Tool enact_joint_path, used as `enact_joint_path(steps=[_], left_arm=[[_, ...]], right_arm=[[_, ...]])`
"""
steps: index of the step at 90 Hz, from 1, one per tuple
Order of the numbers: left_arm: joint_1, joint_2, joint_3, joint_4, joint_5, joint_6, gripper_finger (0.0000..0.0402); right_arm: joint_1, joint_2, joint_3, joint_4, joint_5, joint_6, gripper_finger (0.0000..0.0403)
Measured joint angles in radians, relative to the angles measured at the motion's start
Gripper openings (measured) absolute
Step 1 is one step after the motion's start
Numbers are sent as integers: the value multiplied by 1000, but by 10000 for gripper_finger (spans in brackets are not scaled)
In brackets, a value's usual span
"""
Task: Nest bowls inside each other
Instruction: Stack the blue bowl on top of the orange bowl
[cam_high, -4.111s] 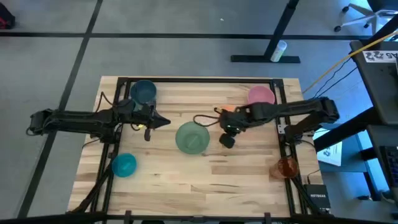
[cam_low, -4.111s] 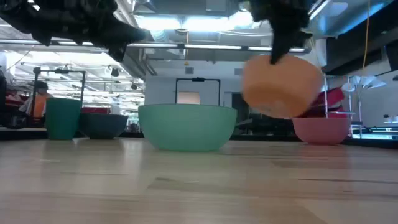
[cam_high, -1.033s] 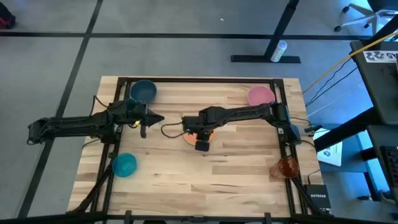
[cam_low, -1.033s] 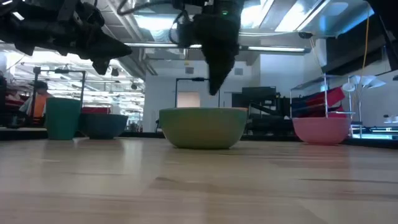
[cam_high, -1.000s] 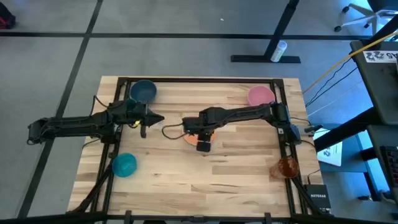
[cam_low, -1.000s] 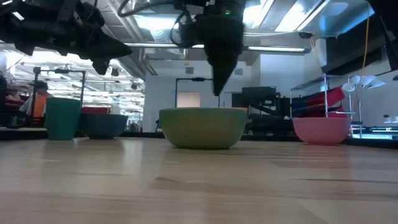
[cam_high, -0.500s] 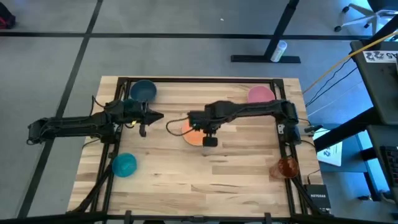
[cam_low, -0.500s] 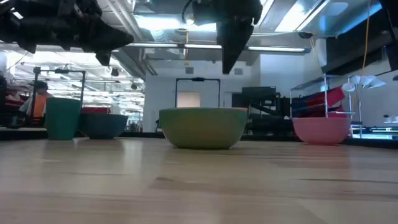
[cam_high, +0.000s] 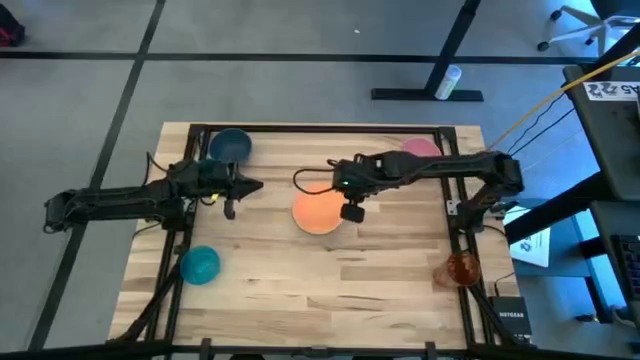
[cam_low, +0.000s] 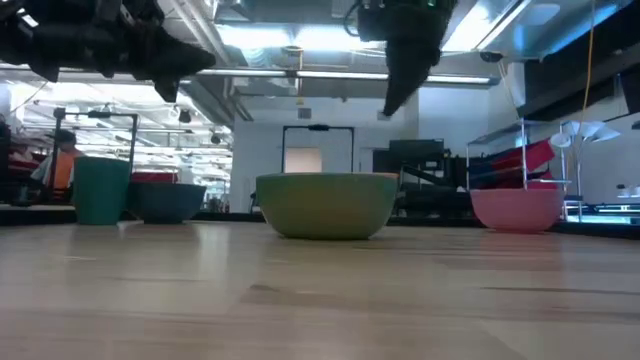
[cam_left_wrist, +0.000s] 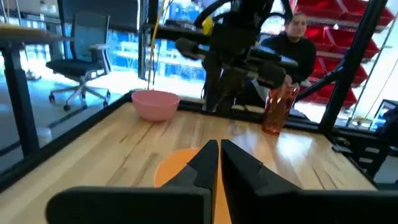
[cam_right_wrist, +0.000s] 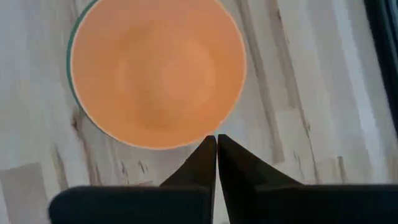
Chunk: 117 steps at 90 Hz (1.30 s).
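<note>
From above, the orange bowl (cam_high: 319, 213) sits nested in the teal-green bowl mid-table (cam_high: 390, 280), the right end effector (cam_high: 351, 211) just beside it. The left end effector (cam_high: 232, 208) waits apart. In each wrist view, the fingers are closed together, holding nothing. Only a teal-green rim (cam_right_wrist: 70, 68) shows around the orange.

My arm covers part of the pink bowl (cam_high: 421, 147); the teal-green bowl (cam_right_wrist: 70, 59) shows only a sliver under the orange bowl (cam_right_wrist: 157, 71).
</note>
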Motion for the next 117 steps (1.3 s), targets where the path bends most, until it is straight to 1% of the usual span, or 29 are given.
enact_joint_path(steps=[8,14,25,33,39,49,62,76,85,98,117], left_arm=[[0,0,0,-35,-3,-2,0],[0,0,9,-73,-19,-9,0],[0,2,66,-192,-63,-2,0],[0,12,125,-295,-99,7,0],[8,29,176,-384,-120,3,0],[42,69,265,-542,-126,-25,0],[98,150,372,-702,-166,-21,0],[147,273,443,-791,-191,-21,0],[170,356,480,-860,-196,-21,0],[184,457,524,-938,-263,-19,0],[209,548,606,-1019,-321,14,0]], right_arm=[[1,-73,-104,74,48,46,0],[1,-135,-185,139,59,81,0],[1,-254,-312,274,66,148,0],[1,-304,-360,307,73,183,0],[1,-316,-368,312,73,188,0],[1,-317,-366,315,73,205,0],[1,-310,-365,313,65,203,7],[1,-310,-364,301,22,197,31],[1,-310,-364,253,-12,176,36],[1,-310,-364,235,12,179,33],[1,-309,-364,238,18,181,40]])
